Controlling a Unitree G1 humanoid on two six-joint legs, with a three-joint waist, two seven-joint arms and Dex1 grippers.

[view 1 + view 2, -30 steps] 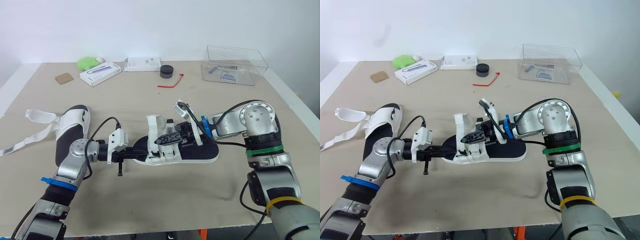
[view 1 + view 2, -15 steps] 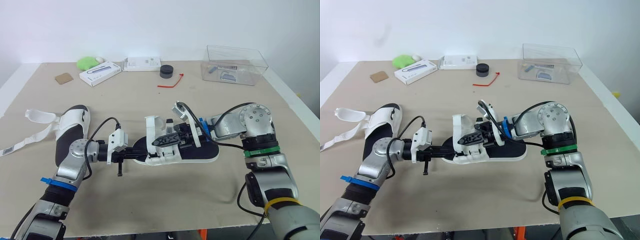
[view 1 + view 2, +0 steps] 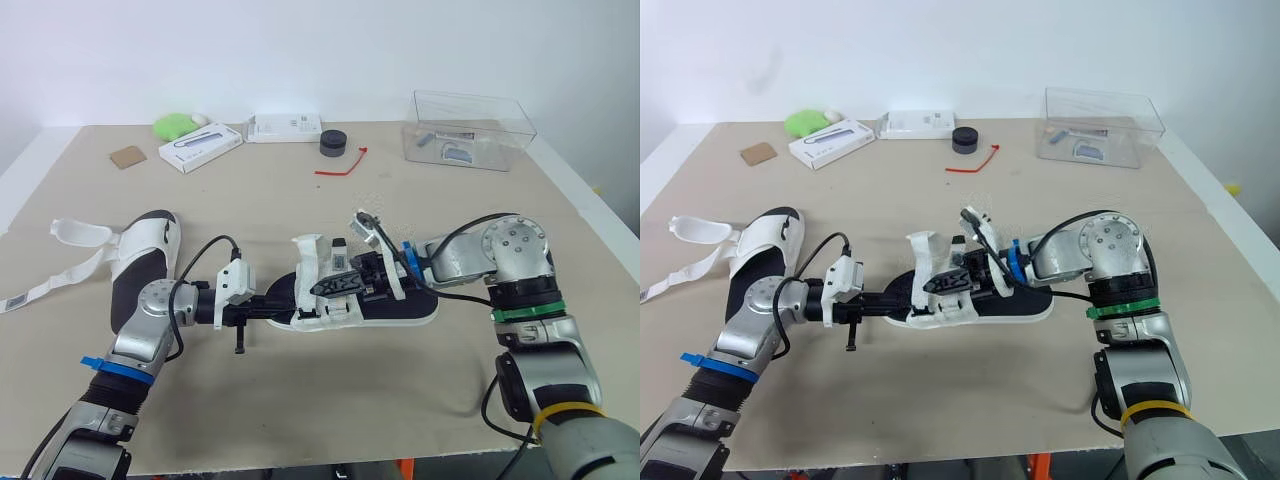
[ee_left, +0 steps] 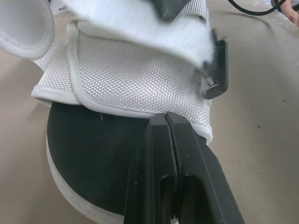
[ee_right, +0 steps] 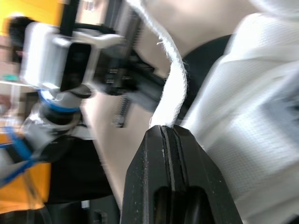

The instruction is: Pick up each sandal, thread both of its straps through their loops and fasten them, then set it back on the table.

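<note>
The beige desk [image 3: 300, 210] carries a black-soled sandal [image 3: 400, 308] with white straps at its centre and a second sandal [image 3: 140, 262] at 9 o'clock. Along the far edge lie a brown card [image 3: 128, 157], a green lump [image 3: 175, 125] and two white boxes [image 3: 200, 147] from 10 to 12 o'clock. A black puck [image 3: 332, 144] and a red tie [image 3: 342, 166] lie at 12, and a clear plastic box [image 3: 470, 130] at 2.

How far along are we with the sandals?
Nothing looks finished yet. In hand: the middle sandal lies on the table, with the left gripper shut on the edge of its mesh upper and the right gripper pinching one white strap, not yet fastened. Left: fasten both its straps, then do the second sandal, whose long strap trails loose.
</note>
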